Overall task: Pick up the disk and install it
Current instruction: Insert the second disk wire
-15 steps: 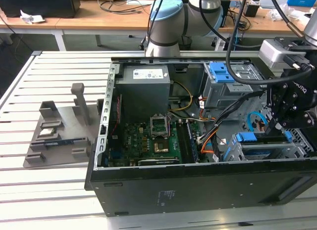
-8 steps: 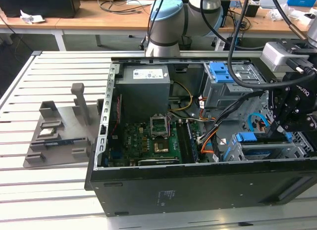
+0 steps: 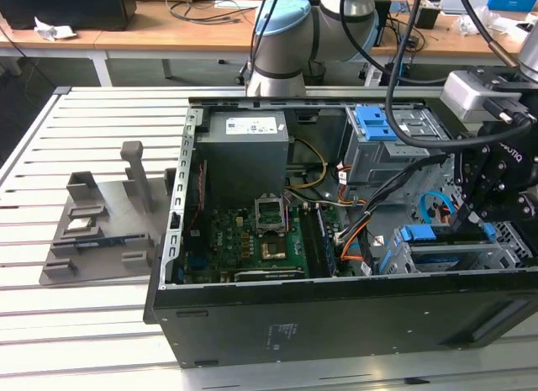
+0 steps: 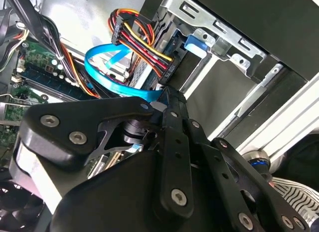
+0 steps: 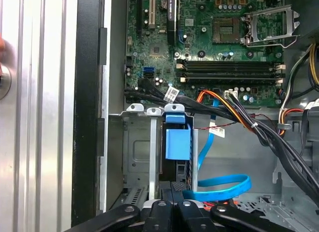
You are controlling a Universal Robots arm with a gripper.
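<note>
The disk (image 3: 445,243) sits in the drive cage (image 3: 504,248) at the lower right of the open computer case, blue rails at both ends. In the first wrist view it is seen end-on, its blue rail (image 5: 177,142) deep between the cage's metal walls. My gripper (image 3: 467,216) hangs straight over that slot. Its black fingers are drawn together, shut, with the tips at the disk's outer end (image 5: 172,188). Whether they pinch the disk or just press on it I cannot tell. In the second wrist view the gripper (image 4: 167,95) points into the cage beside a blue flat cable (image 4: 107,67).
A grey power supply (image 3: 248,147) and the green motherboard (image 3: 261,240) fill the case's left half. A bundle of black and orange cables (image 5: 234,112) crosses near the cage. An upper bay holds a blue bracket (image 3: 376,122). A grey fixture (image 3: 101,214) stands on the slatted table.
</note>
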